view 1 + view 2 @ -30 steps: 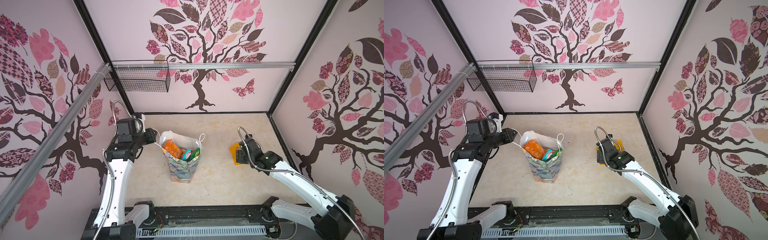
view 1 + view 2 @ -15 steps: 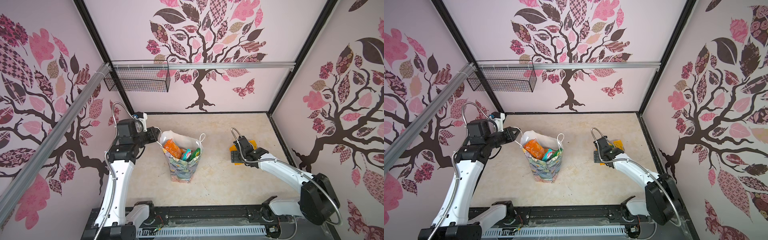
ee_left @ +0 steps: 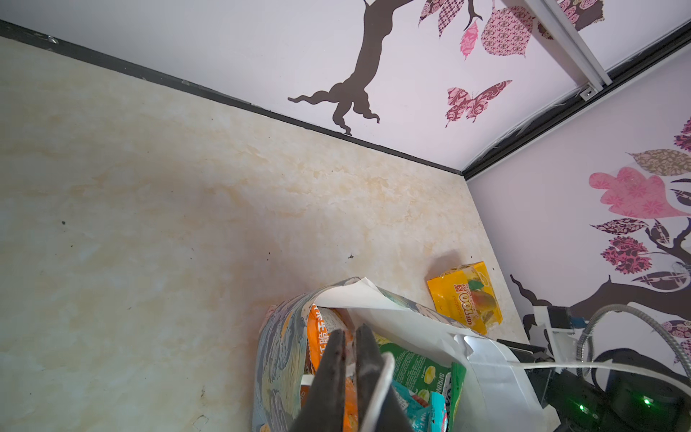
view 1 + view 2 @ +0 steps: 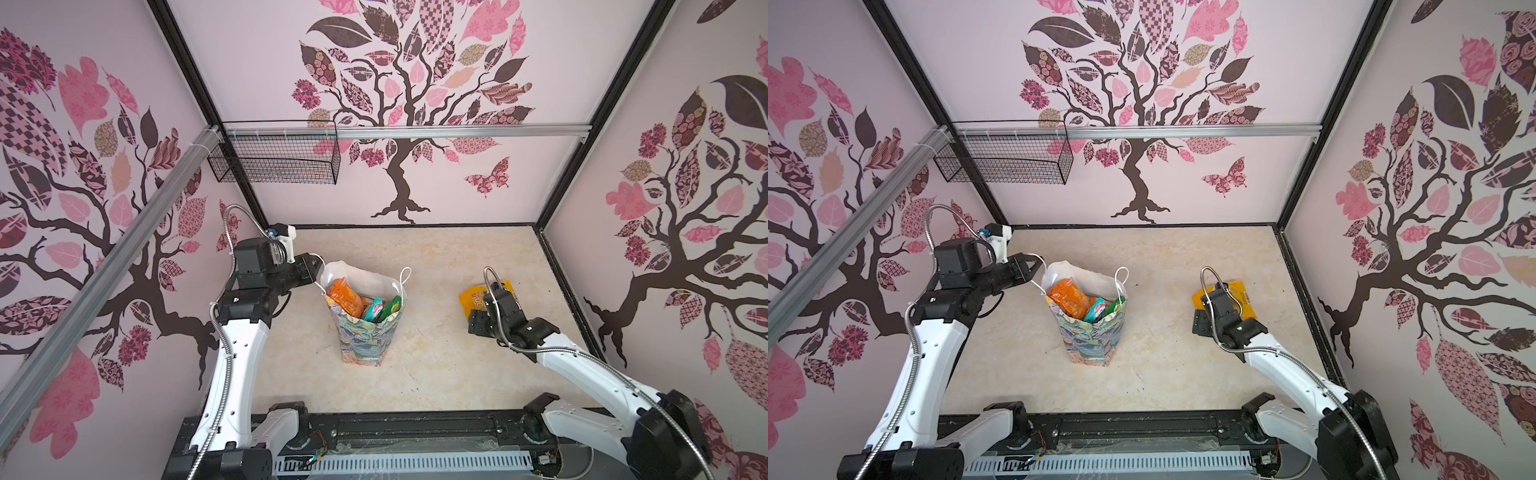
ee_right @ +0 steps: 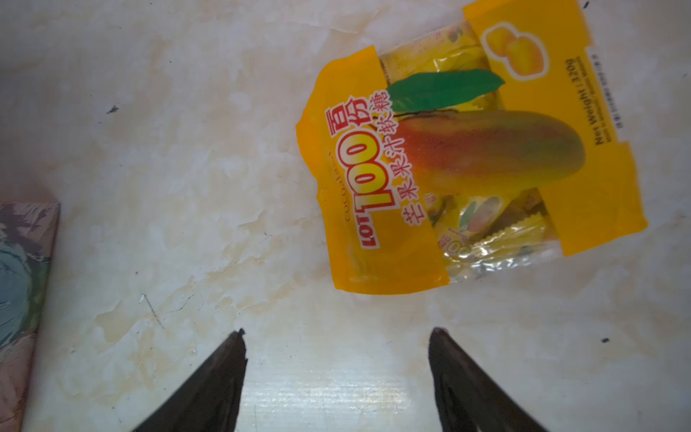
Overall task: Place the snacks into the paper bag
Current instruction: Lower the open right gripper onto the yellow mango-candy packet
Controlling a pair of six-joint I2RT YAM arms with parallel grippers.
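A: Your paper bag (image 4: 361,345) stood upright on the left half of the marble-look table (image 4: 428,257), mouth open. An orange packet (image 4: 345,297) leaned at the left of the mouth. A teal packet (image 4: 375,309) and a green packet (image 4: 392,306) sat beside it, and all three poked above the rim.

B: From your left wrist view I could see white Chinese characters running down the orange packet (image 3: 321,336). The green packet (image 3: 415,370) read "SPRIN", cut off there. The teal packet's print was too small to read.

A: Your left gripper (image 3: 349,334) sat just beside the bag's left rim, its jaws almost together with only a thin slit between them. The white cord handle (image 3: 379,389) ran along the outer side of one finger. I couldn't tell whether any cord was pinched in the slit.

B: One snack lay outside the bag: the yellow packet (image 5: 467,157), flat on the table well to the bag's right. It read "LOT 100" in red, beside a mango picture, a green leaf and Chinese characters. "Net Weight : 320g" ran along one edge.

A: Your right gripper (image 5: 338,334) hung over bare table just short of that packet, jaws wide apart and touching nothing. In both top views your right arm (image 4: 582,365) covered part of the yellow packet (image 4: 471,301) (image 4: 1241,293).
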